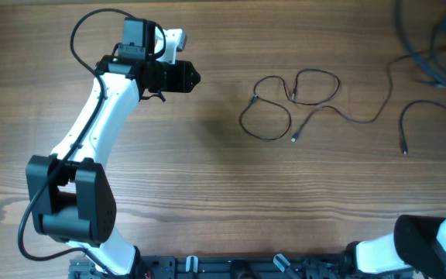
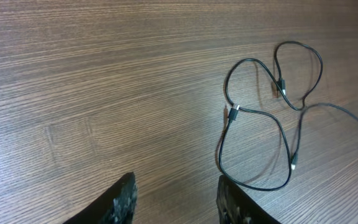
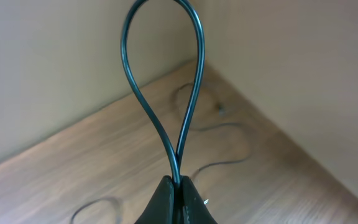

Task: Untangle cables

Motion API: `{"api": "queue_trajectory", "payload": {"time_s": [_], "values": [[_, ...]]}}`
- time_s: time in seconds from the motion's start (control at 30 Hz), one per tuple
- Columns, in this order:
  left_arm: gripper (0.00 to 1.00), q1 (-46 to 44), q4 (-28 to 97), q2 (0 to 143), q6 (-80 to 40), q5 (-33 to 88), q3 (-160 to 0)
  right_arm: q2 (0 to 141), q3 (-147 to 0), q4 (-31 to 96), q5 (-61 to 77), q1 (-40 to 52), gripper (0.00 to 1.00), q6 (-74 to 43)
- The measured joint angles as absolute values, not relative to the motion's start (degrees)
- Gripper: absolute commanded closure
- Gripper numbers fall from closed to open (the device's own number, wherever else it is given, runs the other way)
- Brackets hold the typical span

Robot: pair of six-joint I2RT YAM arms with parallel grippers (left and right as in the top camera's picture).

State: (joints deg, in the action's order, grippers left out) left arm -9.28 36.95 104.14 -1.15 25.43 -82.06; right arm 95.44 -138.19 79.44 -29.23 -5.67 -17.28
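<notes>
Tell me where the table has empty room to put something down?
The table is bare between the left hand and the cables, and along the front strip below them. It's crowded where the cables loop, right of middle.

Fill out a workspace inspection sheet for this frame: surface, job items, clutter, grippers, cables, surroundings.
Surface: wooden table, bare wood grain, no spills seen.
Job's things: tangled cables lie in crossed loops right of centre; a separate strand lies further right, plug tip toward the robot.
Clutter: nothing seen.
Grippers: left gripper open and empty, apart from the loops; right gripper shut on a cable loop that stands up from its fingers.
Cables: the right arm's own thicker dark cables pass above the far right corner.
Surroundings: pale wall behind the table edge in the right wrist view; otherwise nothing seen.
</notes>
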Motion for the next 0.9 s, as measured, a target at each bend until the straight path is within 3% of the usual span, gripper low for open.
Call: {"api": "queue_trajectory", "payload": {"time_s": [0.3, 0.57, 0.67, 0.9], "values": [[0.56, -9.3, 37.1, 104.1, -1.4, 28.8, -82.1, 93.9, -140.5, 80.4, -28.0, -32.6, 0.96, -17.5], [0.55, -9.3, 37.1, 104.1, -2.3, 29.1, -82.1, 94.9, -140.9, 77.2, -8.1, -61.5, 0.95, -17.2], [0.55, -9.3, 37.1, 104.1, -2.7, 29.1, -82.1, 98.2, -141.3, 77.3, -1.6, -65.6, 0.96, -17.2], [0.55, -9.3, 37.1, 104.1, -2.9, 29.1, -82.1, 112.0, -141.3, 76.3, 9.0, -65.7, 0.96, -17.5]]}}
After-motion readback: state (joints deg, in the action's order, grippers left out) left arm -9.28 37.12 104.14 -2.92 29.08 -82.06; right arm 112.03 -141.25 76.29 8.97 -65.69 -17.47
